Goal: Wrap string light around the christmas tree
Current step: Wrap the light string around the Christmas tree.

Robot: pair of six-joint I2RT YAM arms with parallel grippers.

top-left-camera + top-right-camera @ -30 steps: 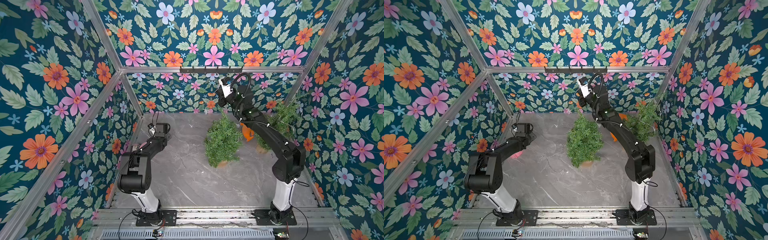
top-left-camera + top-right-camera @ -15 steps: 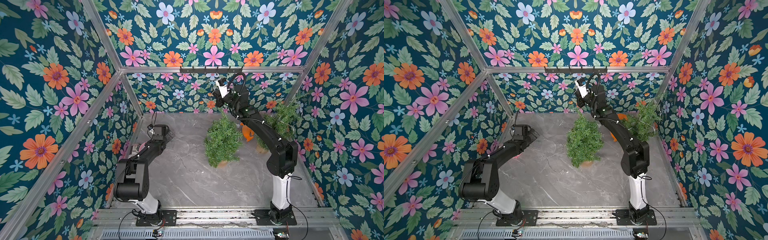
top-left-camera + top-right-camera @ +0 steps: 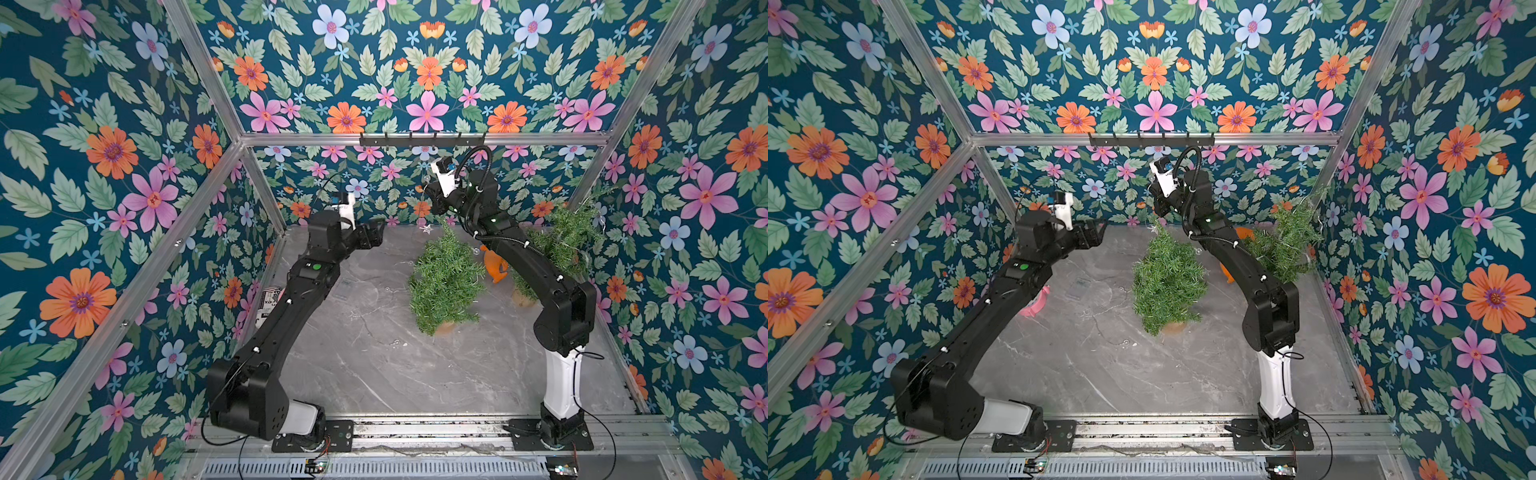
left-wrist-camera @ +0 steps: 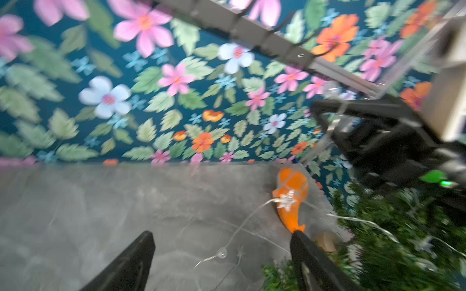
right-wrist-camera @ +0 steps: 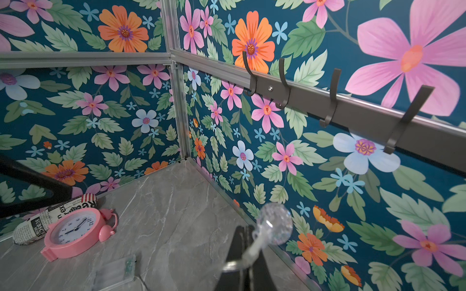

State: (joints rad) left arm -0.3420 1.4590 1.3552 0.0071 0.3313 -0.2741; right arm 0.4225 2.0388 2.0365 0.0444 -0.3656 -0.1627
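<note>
We see right pincer (image 5: 244,234) clenched on the string light (image 5: 255,248) just behind a bulb (image 5: 275,223), above the tip of the christmas tree (image 3: 446,282) right of frame centre; left pincer (image 4: 221,239) released, left of the tree, slack showing between its fingers (image 4: 136,262), depth unclear; strand near-invisible in both top views, left wrist view blurred.

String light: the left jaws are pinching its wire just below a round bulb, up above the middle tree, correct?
Not the left. The right gripper is pinching the string light just below the round bulb, up above the middle tree, jaws shut, as the right wrist view shows. The left gripper is open and holds nothing.
</note>
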